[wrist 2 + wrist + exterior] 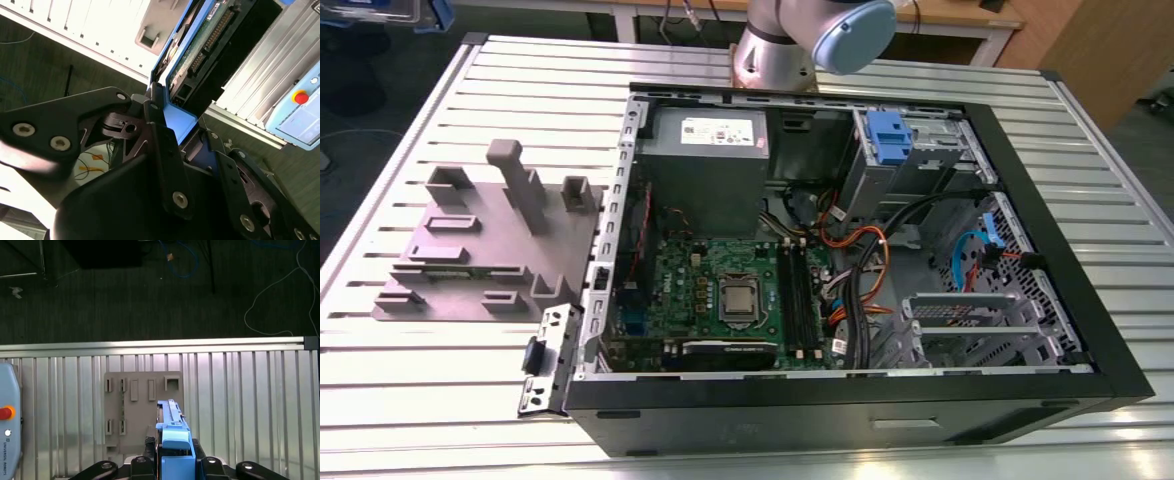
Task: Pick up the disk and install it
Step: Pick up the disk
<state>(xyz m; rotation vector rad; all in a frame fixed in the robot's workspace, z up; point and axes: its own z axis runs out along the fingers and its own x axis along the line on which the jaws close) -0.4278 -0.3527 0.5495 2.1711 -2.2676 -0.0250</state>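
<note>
My gripper (pixel 173 461) is shut on the disk (pixel 171 432) and holds it by its blue carrier end. In the first wrist view the disk stands edge-on, above the grey fixture plate (pixel 142 407) on the slatted table. The second wrist view shows the disk's (pixel 200 40) green circuit-board side and its blue frame running away from the black fingers (pixel 160 125) of the gripper (pixel 172 132). In the exterior view the open computer case (pixel 854 270) lies on the table with its drive bay (pixel 914 150) at the back right.
A grey power supply (pixel 707 140) sits at the back of the case, and a bare blue bracket (pixel 887 133) is in the drive bay. Cables (pixel 867 250) cross the case's middle beside the motherboard (pixel 734 290). A grey fixture (pixel 480 245) stands at the exterior view's left. A pendant (pixel 6 425) lies on the table.
</note>
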